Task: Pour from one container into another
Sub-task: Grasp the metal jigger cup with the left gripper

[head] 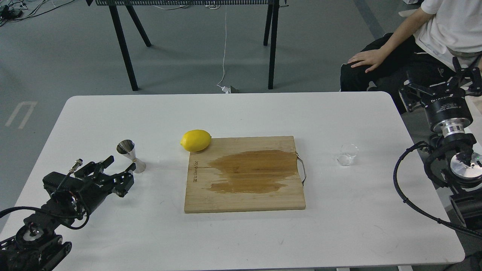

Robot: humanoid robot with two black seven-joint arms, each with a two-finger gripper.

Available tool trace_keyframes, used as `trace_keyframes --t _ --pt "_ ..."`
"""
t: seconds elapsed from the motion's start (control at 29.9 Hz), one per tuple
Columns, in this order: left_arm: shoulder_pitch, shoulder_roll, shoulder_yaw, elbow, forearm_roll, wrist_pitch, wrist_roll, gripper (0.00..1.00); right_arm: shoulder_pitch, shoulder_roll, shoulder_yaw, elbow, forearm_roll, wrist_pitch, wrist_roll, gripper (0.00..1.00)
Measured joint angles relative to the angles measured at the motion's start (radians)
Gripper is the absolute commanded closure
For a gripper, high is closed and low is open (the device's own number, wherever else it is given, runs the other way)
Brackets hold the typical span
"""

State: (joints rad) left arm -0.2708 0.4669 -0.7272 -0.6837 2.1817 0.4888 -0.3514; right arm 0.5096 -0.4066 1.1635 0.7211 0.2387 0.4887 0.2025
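The small clear glass cup (347, 154) stands upright on the white table (241, 113), right of the cutting board. The shiny steel jigger (130, 156) stands upright at the left. My left gripper (121, 169) is open, low over the table just below and left of the jigger, its fingertips close to the jigger's base but with nothing between them. My right gripper (440, 86) is open and raised beyond the table's right edge, well up and right of the cup.
A wooden cutting board (244, 195) with a dark wet patch lies at the table's middle, with a lemon (196, 140) at its far-left corner. A seated person (406, 49) is close behind my right arm. Black table legs (122, 45) stand on the floor beyond.
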Motion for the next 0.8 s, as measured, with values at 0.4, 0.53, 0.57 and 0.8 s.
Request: trace_keyframes --t 0.4,0.53,0.57,0.8 --pt "-0.038 -0.049 0.017 0.055 0.000 0.000 0.002 0.43 0.001 0.000 0.001 0.001 -0.001 0.000 0.000 0.00" --pt "-0.053 -0.064 0.025 0.078 0.000 0.000 0.002 0.45 0.001 0.000 0.000 0.001 -0.001 0.000 0.000 0.00" --pt "-0.060 -0.069 0.026 0.092 0.000 0.000 0.002 0.45 0.001 0.000 0.000 0.001 -0.001 0.000 0.000 0.00" --pt "-0.096 -0.086 0.026 0.146 0.000 0.000 0.002 0.52 0.001 0.000 -0.005 0.001 -0.004 0.000 0.000 0.00"
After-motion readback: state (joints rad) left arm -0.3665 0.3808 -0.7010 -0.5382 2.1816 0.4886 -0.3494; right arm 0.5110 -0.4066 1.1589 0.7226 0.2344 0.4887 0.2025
